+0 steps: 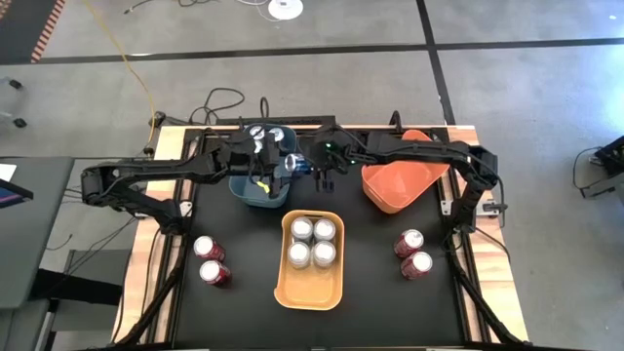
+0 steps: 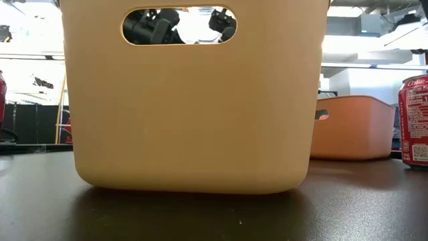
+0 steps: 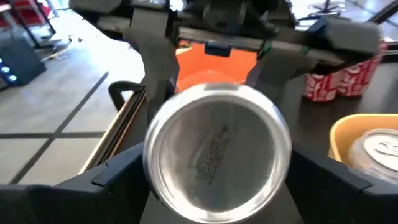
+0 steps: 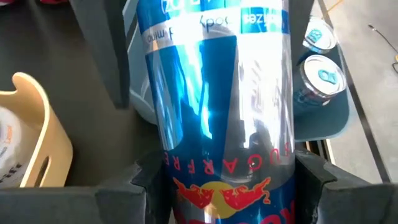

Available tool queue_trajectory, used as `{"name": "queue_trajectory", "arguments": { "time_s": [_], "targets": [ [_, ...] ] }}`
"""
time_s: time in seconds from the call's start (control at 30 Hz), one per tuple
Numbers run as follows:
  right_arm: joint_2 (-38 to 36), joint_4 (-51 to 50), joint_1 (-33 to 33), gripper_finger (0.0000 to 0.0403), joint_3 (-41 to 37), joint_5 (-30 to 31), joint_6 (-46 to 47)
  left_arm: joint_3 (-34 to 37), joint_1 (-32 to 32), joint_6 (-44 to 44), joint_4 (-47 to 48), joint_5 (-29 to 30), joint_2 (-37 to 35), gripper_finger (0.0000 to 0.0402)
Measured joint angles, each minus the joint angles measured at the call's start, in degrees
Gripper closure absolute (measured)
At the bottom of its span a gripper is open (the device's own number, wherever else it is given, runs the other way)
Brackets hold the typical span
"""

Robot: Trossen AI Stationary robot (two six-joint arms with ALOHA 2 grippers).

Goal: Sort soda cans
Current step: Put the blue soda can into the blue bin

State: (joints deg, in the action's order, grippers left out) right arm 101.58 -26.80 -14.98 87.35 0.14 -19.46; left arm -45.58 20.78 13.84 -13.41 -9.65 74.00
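A blue-and-silver soda can point(image 4: 217, 106) hangs in the air between my two grippers, above the gap between the teal bin point(image 1: 255, 191) and the orange bin point(image 1: 395, 185). My right gripper point(image 4: 227, 183) is shut on one end of it. My left gripper point(image 3: 217, 186) is open, with a finger on either side of the can's bare silver bottom point(image 3: 217, 152); the right wrist view shows a narrow gap there. Several blue cans point(image 1: 261, 136) stand in the teal bin, and several silver ones point(image 1: 313, 242) in the yellow-orange bin point(image 1: 312, 288). Red cans stand on the table at the left point(image 1: 211, 260) and right point(image 1: 413, 253). My right gripper pinches the can between its two fingers point(image 4: 140, 183) at the end with the bull logo point(image 4: 177, 186), the end nearer its wrist. The fingers come slanting down from the table's right and lie along the can. The can is lifted clear, its silver bottom toward my left gripper.
In the low view the yellow-orange bin point(image 2: 194, 100) fills most of the picture; both grippers show dark through its handle slot point(image 2: 179, 25). The orange bin point(image 2: 351, 127) and a red can point(image 2: 414, 120) stand to the right. Bare black table lies at the near corners.
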Motion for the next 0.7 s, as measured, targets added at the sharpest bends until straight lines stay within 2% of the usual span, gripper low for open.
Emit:
{"name": "queue_trajectory", "arguments": {
  "time_s": [0.13,0.37,0.53,0.7],
  "targets": [
    [0.0,-0.3,0.2,0.0168,0.1,0.1,0.3,0.0,0.0,-0.2,-1.2,0.7,0.0,0.0096],
    [-0.1,-1.2,0.3,0.0168,0.1,0.1,1.2,0.0,0.0,0.1,-2.3,0.8,-1.0,0.0162],
    [-0.1,-1.2,0.3,0.0166,0.1,0.0,1.5,0.0,0.0,-0.2,-2.3,0.8,-1.0,0.0165],
    [-0.2,-1.6,0.3,0.0137,0.3,-1.8,3.2,0.1,0.3,-1.9,-1.7,0.9,-3.1,0.0166]
  ]
}}
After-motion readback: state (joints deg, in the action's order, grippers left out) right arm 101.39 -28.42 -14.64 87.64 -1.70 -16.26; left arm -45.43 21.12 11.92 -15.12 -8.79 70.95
